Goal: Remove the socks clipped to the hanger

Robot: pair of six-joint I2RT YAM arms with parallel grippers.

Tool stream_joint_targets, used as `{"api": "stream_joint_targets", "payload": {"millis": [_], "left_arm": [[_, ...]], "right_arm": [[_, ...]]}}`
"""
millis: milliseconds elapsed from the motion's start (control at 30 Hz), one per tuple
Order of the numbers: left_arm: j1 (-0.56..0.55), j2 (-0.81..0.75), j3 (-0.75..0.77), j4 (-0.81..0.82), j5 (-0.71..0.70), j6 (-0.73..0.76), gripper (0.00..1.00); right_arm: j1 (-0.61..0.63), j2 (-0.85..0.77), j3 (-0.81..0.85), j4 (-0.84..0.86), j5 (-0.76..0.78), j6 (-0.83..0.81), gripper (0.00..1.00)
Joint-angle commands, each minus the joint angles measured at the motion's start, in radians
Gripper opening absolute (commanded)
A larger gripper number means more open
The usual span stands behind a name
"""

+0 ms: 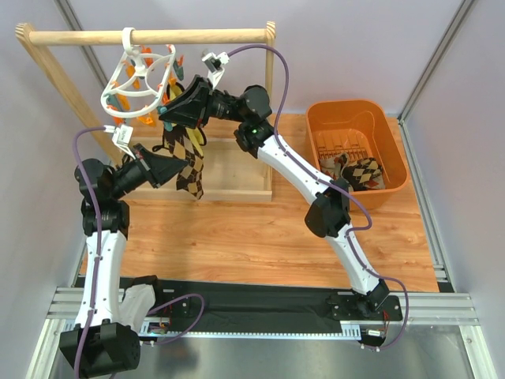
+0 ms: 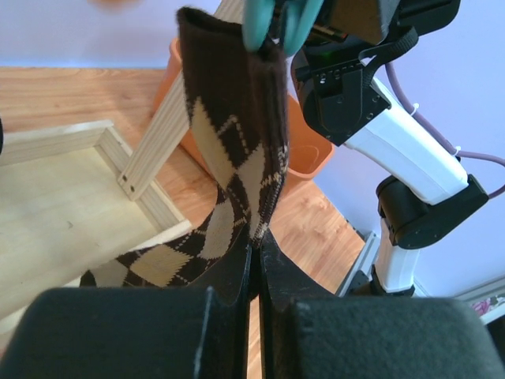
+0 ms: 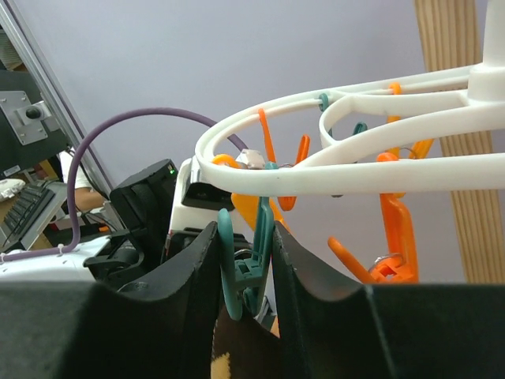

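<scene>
The white ring hanger [image 1: 138, 79] hangs by its hook from the wooden rail and also shows in the right wrist view [image 3: 347, 150]. An argyle sock [image 1: 188, 158] hangs from a teal clip [image 3: 245, 264]; the sock's cuff sits under that clip [image 2: 237, 142]. My right gripper [image 3: 245, 260] is shut on the teal clip's handles, right below the ring. My left gripper [image 2: 256, 253] is shut on the argyle sock lower down, left of it in the top view [image 1: 172, 170]. Another argyle sock [image 1: 364, 172] lies in the orange bin.
The wooden rail frame [image 1: 150, 36] stands at the back left with a wooden tray base [image 1: 237, 170]. An orange bin [image 1: 355, 150] sits at the right. Several orange clips [image 3: 394, 229] dangle from the ring. Purple cables loop near both wrists.
</scene>
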Motion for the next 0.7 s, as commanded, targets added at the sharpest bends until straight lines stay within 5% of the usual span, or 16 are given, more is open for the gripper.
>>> {"api": "stream_joint_targets", "payload": {"millis": [0,433,667], "left_arm": [[0.000,0.000,-0.001,0.025,0.020,-0.001,0.04],[0.000,-0.018,-0.047,0.025,0.011,0.003,0.04],[-0.002,-0.037,-0.199,0.061,-0.075,-0.045,0.04]], "right_arm": [[0.008,0.006,0.031,0.063,0.001,0.034,0.22],[0.008,0.001,0.022,0.058,0.004,0.035,0.17],[0.004,-0.011,-0.013,0.061,0.011,0.040,0.18]]}}
